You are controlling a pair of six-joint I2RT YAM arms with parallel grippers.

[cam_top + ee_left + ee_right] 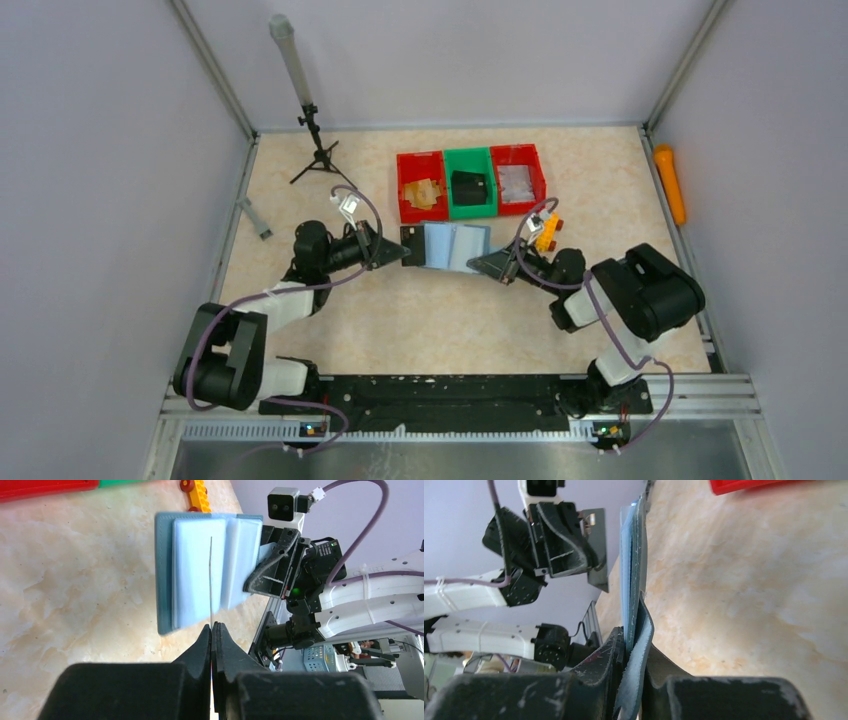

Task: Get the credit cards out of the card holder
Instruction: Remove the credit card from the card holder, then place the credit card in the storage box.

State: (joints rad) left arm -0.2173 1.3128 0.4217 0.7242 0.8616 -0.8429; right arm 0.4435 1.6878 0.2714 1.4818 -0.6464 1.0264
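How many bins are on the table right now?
3, in a row at the far side: left red bin, green bin in the middle, right red bin. None seems hidden.

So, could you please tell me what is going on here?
The right tool is clamped on one edge of the open card holder, steadying it. The left tool is shut on a thin dark card at the holder's other side. From the right wrist view, the card looks clear of the holder.
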